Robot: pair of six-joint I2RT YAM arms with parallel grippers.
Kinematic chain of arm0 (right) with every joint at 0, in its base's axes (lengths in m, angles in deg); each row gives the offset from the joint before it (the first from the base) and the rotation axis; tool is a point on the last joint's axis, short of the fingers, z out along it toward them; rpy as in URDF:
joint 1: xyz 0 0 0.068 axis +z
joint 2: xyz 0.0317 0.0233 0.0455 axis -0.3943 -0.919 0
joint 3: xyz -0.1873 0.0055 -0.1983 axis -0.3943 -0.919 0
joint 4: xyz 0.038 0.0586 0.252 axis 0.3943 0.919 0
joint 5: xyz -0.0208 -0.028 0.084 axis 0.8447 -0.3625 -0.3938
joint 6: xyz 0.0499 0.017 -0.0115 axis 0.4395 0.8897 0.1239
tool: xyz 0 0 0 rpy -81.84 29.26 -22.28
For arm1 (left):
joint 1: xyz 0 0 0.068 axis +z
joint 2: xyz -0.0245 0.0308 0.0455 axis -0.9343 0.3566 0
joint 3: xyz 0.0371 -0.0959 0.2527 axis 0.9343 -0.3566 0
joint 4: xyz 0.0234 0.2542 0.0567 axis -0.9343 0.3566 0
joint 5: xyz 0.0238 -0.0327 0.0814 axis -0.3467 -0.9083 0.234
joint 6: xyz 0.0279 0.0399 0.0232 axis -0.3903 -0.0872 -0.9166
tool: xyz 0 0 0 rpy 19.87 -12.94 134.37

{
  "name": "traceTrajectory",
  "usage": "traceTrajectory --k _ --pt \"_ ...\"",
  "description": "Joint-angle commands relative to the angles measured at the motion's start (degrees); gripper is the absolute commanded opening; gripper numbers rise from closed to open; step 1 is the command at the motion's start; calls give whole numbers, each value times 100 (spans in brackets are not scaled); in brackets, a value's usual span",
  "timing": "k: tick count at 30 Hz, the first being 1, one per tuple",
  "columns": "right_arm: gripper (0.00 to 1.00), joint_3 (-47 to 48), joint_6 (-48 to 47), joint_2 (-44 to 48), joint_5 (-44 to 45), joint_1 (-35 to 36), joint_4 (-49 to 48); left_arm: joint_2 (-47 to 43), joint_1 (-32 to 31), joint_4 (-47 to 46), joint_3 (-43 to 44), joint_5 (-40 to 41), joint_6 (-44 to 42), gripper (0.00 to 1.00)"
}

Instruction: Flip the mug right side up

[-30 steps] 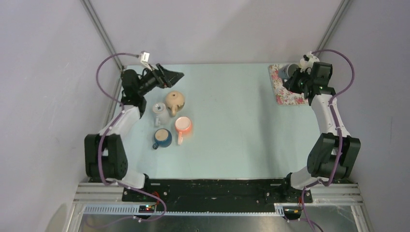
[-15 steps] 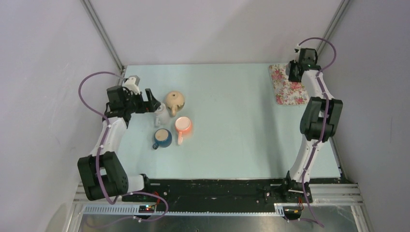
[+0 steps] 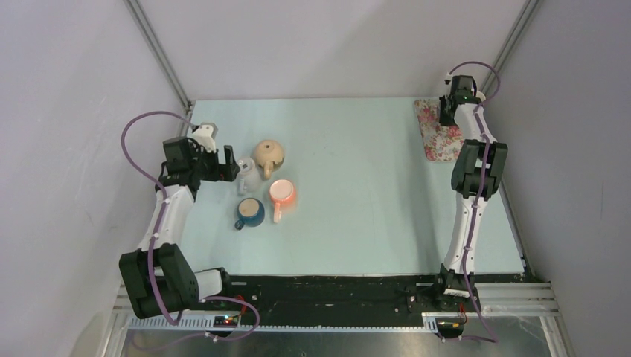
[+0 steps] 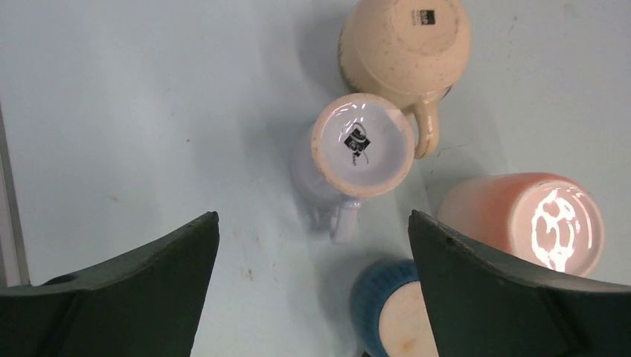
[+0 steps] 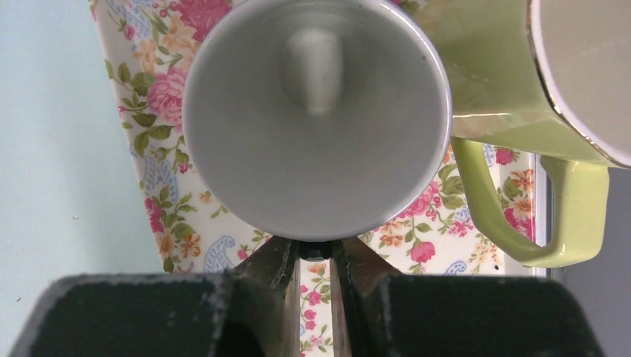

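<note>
A white mug stands upside down, base up, handle toward me; it also shows in the top view. My left gripper is open and empty above it, fingers spread wide to either side; the top view shows this gripper just left of the mug. My right gripper is at the far right corner, its fingers nearly closed on a dark handle under a grey mug. That mug's mouth faces the camera, over a floral mat.
A beige mug, base up, touches the white one. An orange mug and a blue mug stand close by. A green mug sits right beside the grey mug. The floral mat lies at the table's back right edge.
My left gripper swung left and down from above the beige mug to beside the white mug. My right arm stretched out toward the back corner, its gripper now over the mat's far end.
</note>
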Motion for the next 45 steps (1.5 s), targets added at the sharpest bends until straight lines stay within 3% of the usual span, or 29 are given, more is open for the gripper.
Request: traceTrajectory --k 1,19,21,24,29,33,39,45 --pt "0 514 -128 69 -14 75 -179 -125 23 190 -94 277 -474 100" --pt "0 981 -122 -438 -56 247 60 -316 25 500 -115 246 -656 100" --pt "4 1004 -113 -457 -45 247 49 -360 28 546 -134 237 -683 100" --pt "14 1000 -111 -453 -38 247 45 -430 24 657 -160 274 -806 100" --pt "46 970 -79 -429 -12 232 50 -503 23 880 -210 463 -1071 100" --pt "63 911 -62 -380 12 222 64 -454 22 1123 -250 717 -1320 100" --pt "76 537 54 121 -190 194 215 -606 24 1316 -455 881 -1689 100" --pt "83 -477 367 1519 -721 187 252 -580 17 1486 -413 963 -1910 100"
